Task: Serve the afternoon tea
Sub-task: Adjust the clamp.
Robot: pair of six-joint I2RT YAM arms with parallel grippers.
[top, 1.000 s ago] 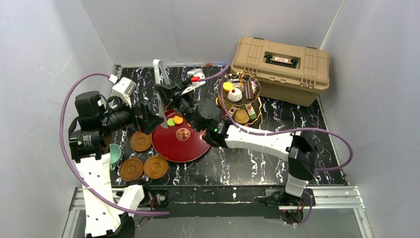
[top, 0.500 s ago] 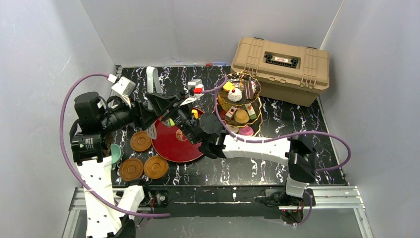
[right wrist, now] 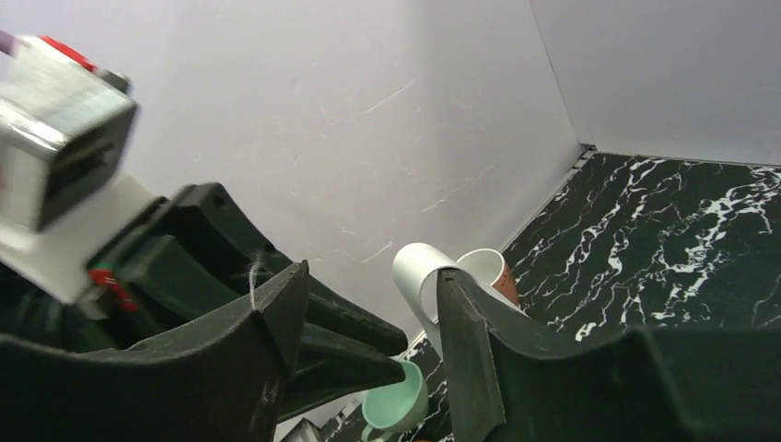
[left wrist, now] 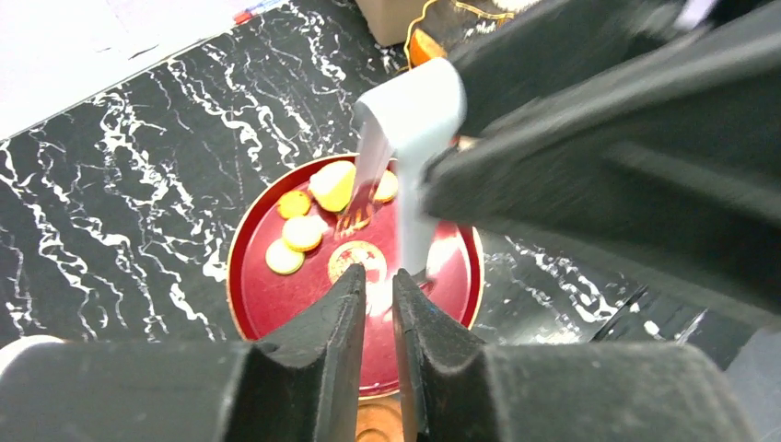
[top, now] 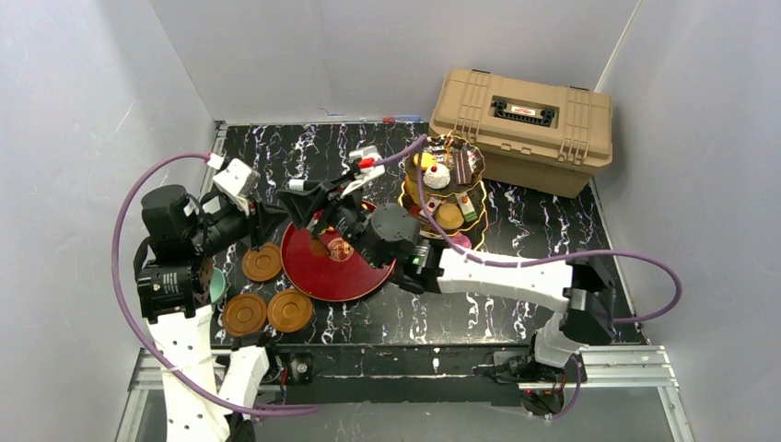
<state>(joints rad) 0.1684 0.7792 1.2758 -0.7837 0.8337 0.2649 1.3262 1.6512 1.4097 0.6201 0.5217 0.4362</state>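
A red plate [top: 322,276] [left wrist: 276,304] carries several yellow pastries [left wrist: 304,232]. The gold three-tier stand [top: 442,180] at the back right holds several cakes. My right gripper [top: 318,195] [right wrist: 373,273] hovers open over the plate's far edge, and the looped end of the metal tongs [right wrist: 419,272] [left wrist: 410,101] leans on one of its fingers. My left gripper [top: 287,219] [left wrist: 379,273] points at the plate from the left. Its jaws are only a narrow slit apart with nothing between them, and one tong blade ends beside its right fingertip. A pinkish cup [right wrist: 493,267] and a teal cup [right wrist: 396,398] sit at the left.
Three brown saucers [top: 262,262] [top: 244,314] [top: 290,310] lie left of and in front of the plate. A tan plastic case [top: 525,115] stands at the back right, behind the stand. Grey walls close in the left, back and right sides.
My right gripper has gone from shut on the tongs to open. My left gripper has closed to a slit. The tongs came down from upright at the back to over the plate.
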